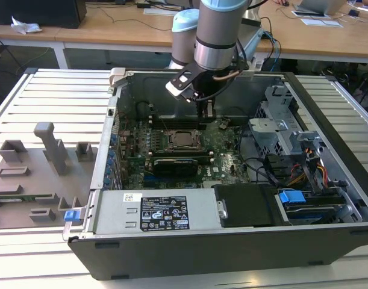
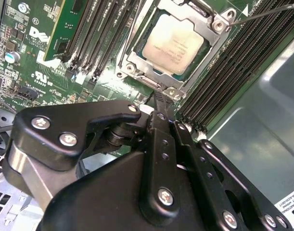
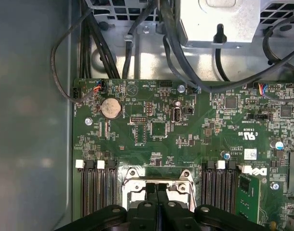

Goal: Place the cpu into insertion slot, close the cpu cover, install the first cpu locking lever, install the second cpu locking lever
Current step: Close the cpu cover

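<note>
The cpu (image 2: 173, 42) shows its silvery-grey top and lies flat in the insertion slot (image 1: 170, 146) on the green motherboard. The cpu cover (image 2: 135, 60), a silver metal frame, lies down around the chip, also seen as the cover (image 3: 137, 180) in the first wrist view. A thin wire lever (image 2: 264, 10) runs along one side of the socket, and a second lever (image 2: 134, 29) stands raised on the opposite side. My gripper (image 2: 159, 97) hovers just off the socket's edge, shut, with nothing visible between its black fingers. In the exterior view the gripper (image 1: 206, 114) hangs above the board, behind the socket.
Black memory slots (image 2: 233, 62) flank the socket, and a green memory card (image 2: 60, 29) stands in one. The open computer case (image 1: 232, 247) holds a power supply (image 1: 162, 214), a drive cage (image 1: 280, 129) and cables (image 3: 185, 57). Grey fixtures (image 1: 48, 147) stand on the exterior view's left.
</note>
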